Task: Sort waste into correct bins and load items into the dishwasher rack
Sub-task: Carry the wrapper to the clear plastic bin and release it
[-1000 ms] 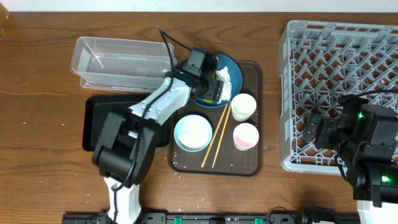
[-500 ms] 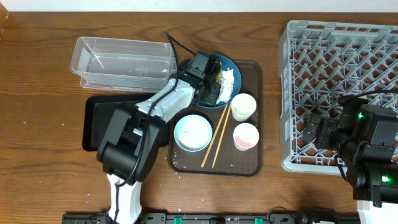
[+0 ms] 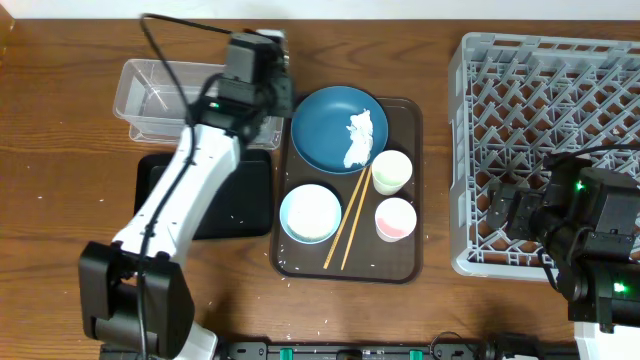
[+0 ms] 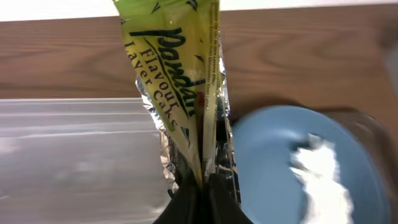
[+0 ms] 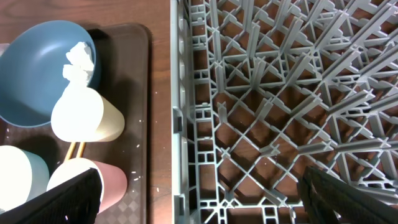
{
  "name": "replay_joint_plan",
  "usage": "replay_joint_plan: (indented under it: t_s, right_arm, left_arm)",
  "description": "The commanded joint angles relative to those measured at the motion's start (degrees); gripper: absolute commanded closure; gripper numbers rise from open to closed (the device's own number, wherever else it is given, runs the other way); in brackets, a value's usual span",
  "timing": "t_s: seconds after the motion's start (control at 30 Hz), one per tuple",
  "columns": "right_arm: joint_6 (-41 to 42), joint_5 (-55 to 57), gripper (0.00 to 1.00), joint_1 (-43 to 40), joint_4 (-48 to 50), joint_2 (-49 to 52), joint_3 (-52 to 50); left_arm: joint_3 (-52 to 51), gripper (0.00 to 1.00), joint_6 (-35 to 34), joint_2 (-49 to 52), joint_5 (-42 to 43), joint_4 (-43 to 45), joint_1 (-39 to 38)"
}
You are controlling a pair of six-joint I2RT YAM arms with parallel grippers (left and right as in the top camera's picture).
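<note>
My left gripper [image 4: 202, 186] is shut on the yellow-green snack wrapper [image 4: 177, 74], which hangs over the right end of the clear tub [image 3: 170, 95]. From overhead the arm hides the wrapper. The blue dish [image 3: 325, 130] holds a crumpled white tissue [image 3: 362, 137]. On the brown tray sit the white bowl [image 3: 310, 213], cream cup [image 3: 390, 172], pink cup [image 3: 395, 219] and two chopsticks [image 3: 347, 220]. My right gripper [image 5: 202, 205] stands open and empty over the near-left part of the grey rack [image 3: 560, 100].
The shallow black tray [image 3: 160, 190] lies in front of the tub, partly under my left arm. The brown serving tray [image 3: 412, 130] sits between the bins and the rack. A few tiny specks dot the tray floor [image 5: 134, 177].
My left gripper shut on the wrapper in the blue dish, lifted it out and swung left to the clear tub. The right arm has not moved.
</note>
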Motion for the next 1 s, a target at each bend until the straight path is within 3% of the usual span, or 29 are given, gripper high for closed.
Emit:
replay_joint_plan:
  t_s: [0.0, 0.13, 0.3, 0.47, 0.73, 0.97]
  right_arm:
    - [0.35, -0.42, 0.01, 1.25, -0.02, -0.35, 1.16]
    - [0.37, -0.42, 0.01, 1.25, -0.02, -0.35, 1.16]
    - [0.35, -0.42, 0.01, 1.25, 0.00, -0.35, 1.16]
    - [0.37, -0.42, 0.01, 1.25, 0.00, -0.35, 1.16]
    - [0.37, -0.42, 0.01, 1.25, -0.04, -0.35, 1.16]
    - [0.39, -0.55, 0.01, 1.25, -0.33, -0.35, 1.16]
  left_arm:
    - [-0.07, 0.83, 0.02, 1.60, -2.21, -0.31, 3.21]
    - [-0.13, 0.47, 0.02, 2.21, -2.19, -0.31, 5.55]
    - [-0.13, 0.35, -0.02, 2.19, 1.90, -0.55, 4.94]
    - [-0.22, 0.33, -0.44, 2.32, 10.88, -1.79, 0.37]
    - [-1.03, 0.28, -0.39, 6.88, 10.54, 1.31, -9.70]
    - [-1.03, 0.27, -0.44, 15.76, 10.58, 6.40, -14.05]
